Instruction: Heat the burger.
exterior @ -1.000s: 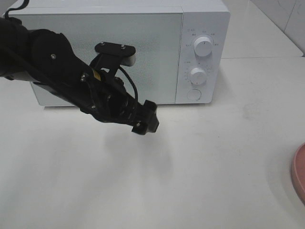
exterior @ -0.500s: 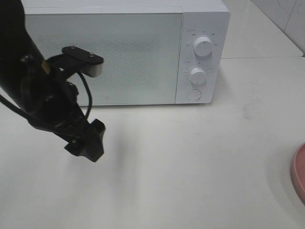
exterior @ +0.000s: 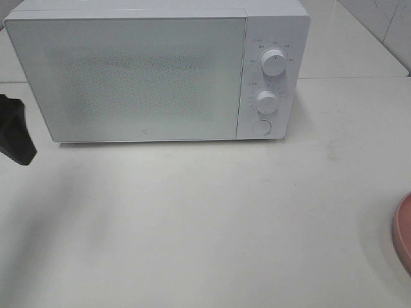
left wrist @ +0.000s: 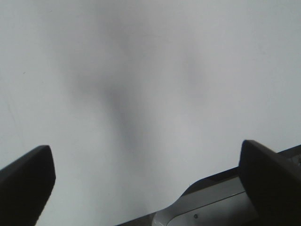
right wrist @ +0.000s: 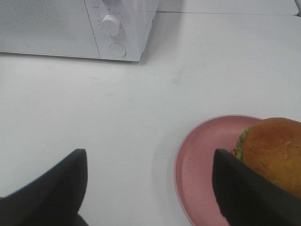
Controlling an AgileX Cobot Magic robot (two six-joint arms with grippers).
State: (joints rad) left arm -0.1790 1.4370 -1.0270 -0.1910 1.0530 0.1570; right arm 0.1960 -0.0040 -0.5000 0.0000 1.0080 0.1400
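Observation:
The burger (right wrist: 275, 153), with a golden-brown bun and a green lettuce edge, sits on a round pink plate (right wrist: 202, 162) in the right wrist view. It is out of the exterior view, where only the plate's rim (exterior: 403, 231) shows at the right edge. My right gripper (right wrist: 150, 197) is open above the table, its dark fingers (right wrist: 51, 188) spread wide, the plate just beyond them. My left gripper (left wrist: 150, 188) is open over bare white table with nothing between its fingers (left wrist: 26, 183). Only a black tip of it (exterior: 14, 131) shows at the exterior view's left edge.
A white microwave (exterior: 154, 70) stands at the back of the table with its door shut, two knobs (exterior: 274, 63) and a round button (exterior: 261, 127) on its right panel. It also shows far off in the right wrist view (right wrist: 70, 28). White table (exterior: 205, 224) spreads in front.
My left arm has swung from in front of the microwave door to the left, almost out of the exterior view. The microwave door is now fully in sight.

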